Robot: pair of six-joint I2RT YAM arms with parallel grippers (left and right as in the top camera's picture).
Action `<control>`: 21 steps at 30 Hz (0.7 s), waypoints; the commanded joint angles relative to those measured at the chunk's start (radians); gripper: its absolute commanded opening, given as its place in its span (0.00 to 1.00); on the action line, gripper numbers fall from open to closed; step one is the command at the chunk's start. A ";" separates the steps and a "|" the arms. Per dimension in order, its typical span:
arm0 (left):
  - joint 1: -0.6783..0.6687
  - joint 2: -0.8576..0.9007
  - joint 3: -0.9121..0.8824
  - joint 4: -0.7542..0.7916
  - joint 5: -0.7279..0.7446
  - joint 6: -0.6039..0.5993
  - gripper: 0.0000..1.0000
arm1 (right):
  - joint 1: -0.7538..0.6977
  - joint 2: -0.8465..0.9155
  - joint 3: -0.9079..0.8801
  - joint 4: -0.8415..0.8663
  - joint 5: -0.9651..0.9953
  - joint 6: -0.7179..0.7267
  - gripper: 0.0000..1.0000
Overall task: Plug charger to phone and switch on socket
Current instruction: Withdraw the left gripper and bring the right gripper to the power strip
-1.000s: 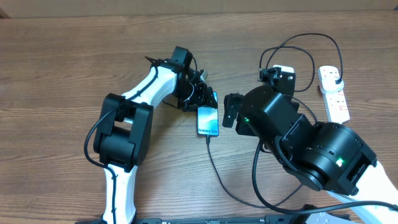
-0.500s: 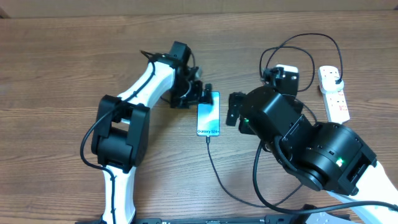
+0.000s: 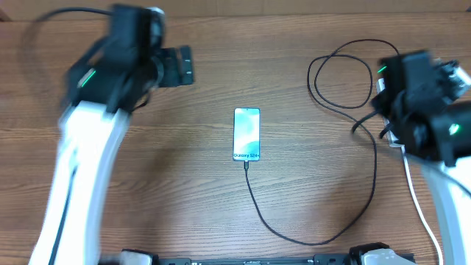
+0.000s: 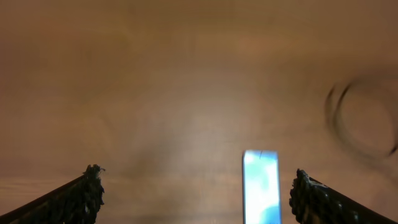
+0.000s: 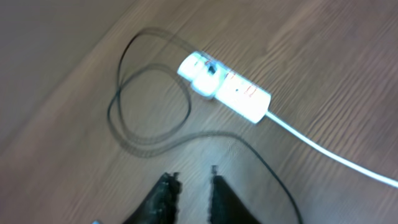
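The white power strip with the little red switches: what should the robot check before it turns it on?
1. Long thin black charger cable plugged into the slim smartphone with the blue-teal screen: ok, it meets the phone's lower end.
2. Cable's plug in the white power strip: ok, it sits in the socket at one end.
3. Left gripper away from the phone: ok, open and far off.
4. Right gripper empty: ok, fingers close together, nothing between them.
5. Right gripper touching a switch: not ok, the strip lies ahead of it, apart.
6. Red switches on or off: cannot tell, too blurred.
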 commanded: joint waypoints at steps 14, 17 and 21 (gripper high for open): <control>0.000 -0.261 -0.005 -0.131 -0.227 0.014 1.00 | -0.549 0.520 0.022 0.207 -0.460 -0.263 0.04; 0.000 -0.264 -0.006 -0.142 -0.228 0.014 1.00 | -0.553 0.608 0.022 0.222 -0.459 -0.301 0.04; 0.000 -0.267 -0.006 -0.161 -0.228 0.015 1.00 | -0.553 0.677 0.022 0.246 -0.460 -0.325 0.04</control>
